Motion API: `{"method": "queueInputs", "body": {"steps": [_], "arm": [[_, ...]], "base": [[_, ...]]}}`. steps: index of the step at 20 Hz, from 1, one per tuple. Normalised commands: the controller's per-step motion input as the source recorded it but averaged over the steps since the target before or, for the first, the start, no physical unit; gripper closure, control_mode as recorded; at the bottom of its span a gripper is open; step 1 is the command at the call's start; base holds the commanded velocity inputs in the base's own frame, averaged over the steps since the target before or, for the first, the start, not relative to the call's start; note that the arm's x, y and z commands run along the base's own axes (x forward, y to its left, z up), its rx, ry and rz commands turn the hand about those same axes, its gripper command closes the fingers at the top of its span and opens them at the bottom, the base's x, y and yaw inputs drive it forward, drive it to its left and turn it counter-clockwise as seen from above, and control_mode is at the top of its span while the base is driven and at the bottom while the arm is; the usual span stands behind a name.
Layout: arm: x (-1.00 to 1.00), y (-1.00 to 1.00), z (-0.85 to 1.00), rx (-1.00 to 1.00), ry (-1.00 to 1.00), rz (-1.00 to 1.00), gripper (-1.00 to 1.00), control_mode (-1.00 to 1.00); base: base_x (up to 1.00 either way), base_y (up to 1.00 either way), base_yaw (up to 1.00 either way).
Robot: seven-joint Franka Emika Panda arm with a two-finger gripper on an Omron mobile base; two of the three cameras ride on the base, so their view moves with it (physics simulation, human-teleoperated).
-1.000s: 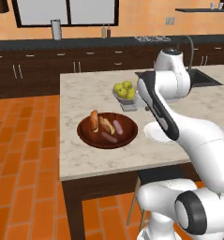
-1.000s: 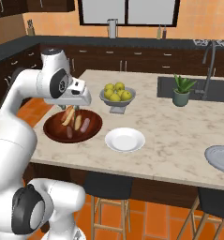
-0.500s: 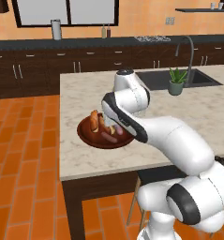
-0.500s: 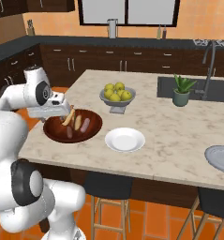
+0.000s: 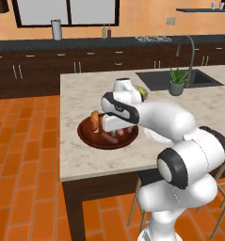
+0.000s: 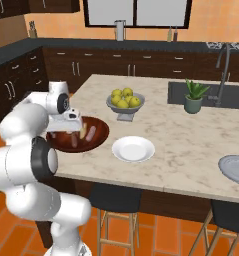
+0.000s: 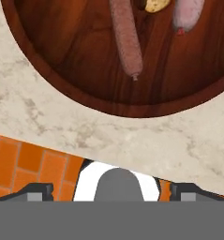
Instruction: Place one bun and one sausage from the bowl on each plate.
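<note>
Marble island counter (image 6: pixel 191 145) | your gripper (image 7: pixel 111 190) hangs over the bowl (image 7: pixel 62 56), jaws spread wide, holding nothing | sausage (image 7: pixel 126 37) in the bowl at 12 o'clock, long axis pointing toward 6 | since a second ago the arm lowered toward the bowl.

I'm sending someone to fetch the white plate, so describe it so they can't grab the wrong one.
Start at the marble island counter. Between the dark wooden bowl of sausages and buns and the grey plate at the far right edge sits the white plate. It is bright white, unlike the duller grey one.
</note>
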Motion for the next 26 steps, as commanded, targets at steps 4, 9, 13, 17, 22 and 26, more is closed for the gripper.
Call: {"method": "queueInputs", "body": {"steps": [4, 9, 13, 17, 22, 26], "arm": [[0.29, 0.00, -0.36, 0.00, 0.04, -0.03, -1.00, -1.00], [0.27, 0.10, -0.46, 0.00, -0.02, -0.05, -1.00, -1.00], [0.28, 0.09, -0.37, 0.00, -0.06, -0.03, -1.00, -1.00], [0.11, 0.00, -0.29, -0.04, -0.01, -0.01, -1.00, -1.00], [0.15, -0.02, -0.25, 0.00, 0.00, -0.03, -1.00, -1.00], [0.13, -0.05, -0.27, -0.01, -0.03, -0.03, -1.00, -1.00]], "base": [[0.00, 0.00, 0.00], [0.00, 0.00, 0.00], [0.00, 0.00, 0.00], [0.00, 0.00, 0.00], [0.00, 0.00, 0.00], [0.00, 0.00, 0.00]]}}
